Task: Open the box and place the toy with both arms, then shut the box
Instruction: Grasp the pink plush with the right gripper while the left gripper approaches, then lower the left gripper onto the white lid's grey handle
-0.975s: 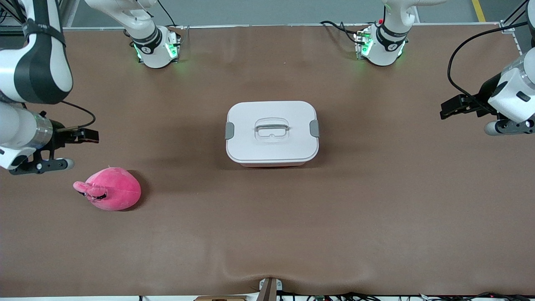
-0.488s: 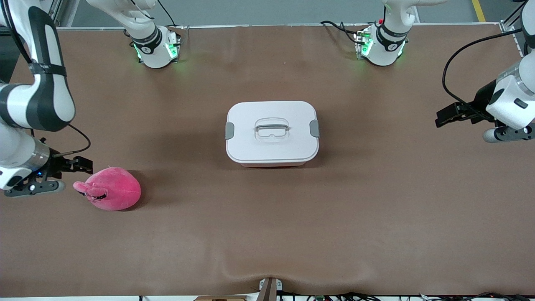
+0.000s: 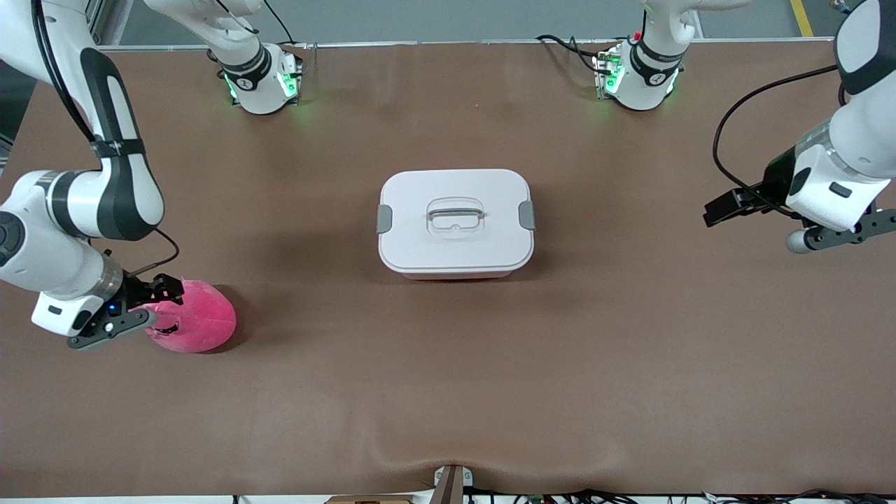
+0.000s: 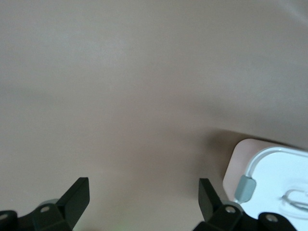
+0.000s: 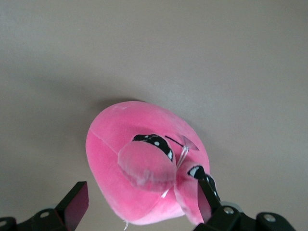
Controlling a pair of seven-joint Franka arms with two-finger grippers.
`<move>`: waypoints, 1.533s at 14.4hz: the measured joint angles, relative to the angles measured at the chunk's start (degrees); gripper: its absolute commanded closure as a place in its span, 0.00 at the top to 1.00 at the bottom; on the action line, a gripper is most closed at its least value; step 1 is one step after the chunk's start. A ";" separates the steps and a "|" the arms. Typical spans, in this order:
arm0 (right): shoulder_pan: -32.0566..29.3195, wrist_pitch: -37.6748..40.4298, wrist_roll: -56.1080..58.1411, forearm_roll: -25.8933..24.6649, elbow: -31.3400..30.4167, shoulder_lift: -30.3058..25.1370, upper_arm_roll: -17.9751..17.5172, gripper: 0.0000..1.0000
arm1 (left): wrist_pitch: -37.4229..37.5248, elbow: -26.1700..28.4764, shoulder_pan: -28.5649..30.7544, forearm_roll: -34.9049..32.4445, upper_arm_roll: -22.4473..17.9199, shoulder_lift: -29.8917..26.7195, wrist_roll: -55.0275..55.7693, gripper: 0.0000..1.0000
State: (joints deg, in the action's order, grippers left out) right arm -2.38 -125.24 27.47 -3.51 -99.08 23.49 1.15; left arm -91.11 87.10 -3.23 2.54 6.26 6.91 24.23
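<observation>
The fingers (image 5: 77,202) of the right gripper (image 3: 150,308) are spread wide apart over the toy (image 3: 192,325), one on either side of its snout end, and they hold nothing; in the right wrist view the pink plush fills the gap between the two black fingertips, its dark eyes and snout turned up toward the camera. Whether a fingertip already touches the plush cannot be told. The toy lies on the brown tabletop (image 3: 448,392) toward the right arm's end, nearer to the front camera than the box (image 3: 455,220) and well apart from it.

The left gripper (image 3: 724,208) hangs over bare tabletop toward the left arm's end, well apart from the box, its fingers (image 4: 77,197) also spread fully and empty. The left wrist view shows only tabletop between them, with a corner of the box and one grey clip (image 4: 246,188) at the edge of the picture.

The box stands in the middle of the tabletop, between the two arms. Its white lid (image 3: 455,189) is on, with a grey clip (image 3: 384,218) at each short end and the recessed handle (image 3: 455,213) in the centre. A thin strip of the pink tub shows under the lid's edge nearest the front camera.
</observation>
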 measured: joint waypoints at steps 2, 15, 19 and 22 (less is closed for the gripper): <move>0.03 -0.13 1.13 0.00 0.00 0.41 0.00 1.00 | -0.17 0.00 -1.43 0.00 0.03 0.23 4.40 1.00; 0.39 -0.93 9.41 -0.04 0.83 3.22 0.10 0.87 | -0.42 0.00 -8.30 0.01 0.13 2.33 30.43 1.00; 0.31 -1.14 9.39 -0.01 1.27 3.81 0.19 0.64 | -0.56 -0.01 -10.77 0.01 0.14 3.49 38.89 1.00; 0.31 -1.15 9.39 -0.01 1.43 3.89 0.19 0.23 | -1.47 -0.01 -13.02 0.01 0.15 4.45 45.49 1.00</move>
State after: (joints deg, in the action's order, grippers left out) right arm -2.07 -126.39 36.86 -3.52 -97.65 27.38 1.34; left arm -92.58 87.09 -16.25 2.55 6.41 11.36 69.72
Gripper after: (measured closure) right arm 0.357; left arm 0.000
